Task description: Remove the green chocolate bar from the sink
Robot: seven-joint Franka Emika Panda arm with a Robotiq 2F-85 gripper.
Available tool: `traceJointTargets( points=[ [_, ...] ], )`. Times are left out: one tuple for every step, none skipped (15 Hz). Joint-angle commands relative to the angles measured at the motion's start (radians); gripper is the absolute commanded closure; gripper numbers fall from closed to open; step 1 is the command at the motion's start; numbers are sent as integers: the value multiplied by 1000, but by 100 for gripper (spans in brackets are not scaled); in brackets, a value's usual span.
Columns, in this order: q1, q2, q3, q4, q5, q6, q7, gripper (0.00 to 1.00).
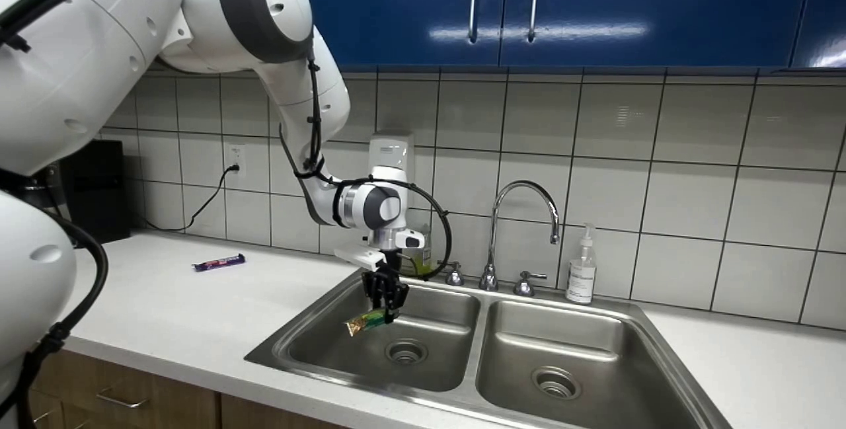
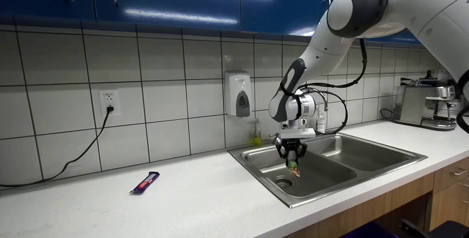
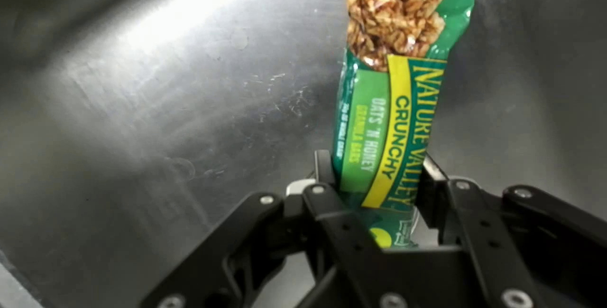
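The green granola bar [image 3: 386,123] is a green wrapper with a granola picture and a yellow stripe. My gripper [image 3: 377,170] has its fingers against both sides of the bar near one end. The rest of the bar sticks out past the fingertips. In both exterior views, the gripper [image 1: 388,313] [image 2: 292,157] points down with the bar [image 1: 365,322] [image 2: 293,169] over the sink basin nearer the purple wrapped bar. The sink [image 1: 477,350] [image 2: 274,187] is steel with two basins. The bar looks raised off the basin floor; the exact height is unclear.
A purple wrapped bar [image 1: 219,262] [image 2: 145,183] lies on the white counter [image 1: 178,310]. Behind the sink stand a chrome faucet [image 1: 492,237], a pump bottle [image 1: 581,277] and a bottle of yellow-green liquid [image 2: 257,139]. A wall dispenser [image 2: 238,93] hangs behind the wrist.
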Motion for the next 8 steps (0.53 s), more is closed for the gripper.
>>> traceJointTargets(
  points=[
    [-13, -121, 41, -104, -35, -20, -96, 82],
    [-14, -143, 50, -123, -38, -19, -116, 82],
    [-13, -165, 56, -142, -43, -18, -133, 82],
    [-11, -185, 61, -158, -50, -24, -149, 82],
    [-8, -204, 64, -173, -58, -26, -158, 82],
    [-6, -220, 69, -187, -65, -31, -169, 82],
    [-6, -237, 76, -203, -72, -30, -183, 82],
    [-6, -253, 84, -218, -76, -31, -199, 82]
  ],
)
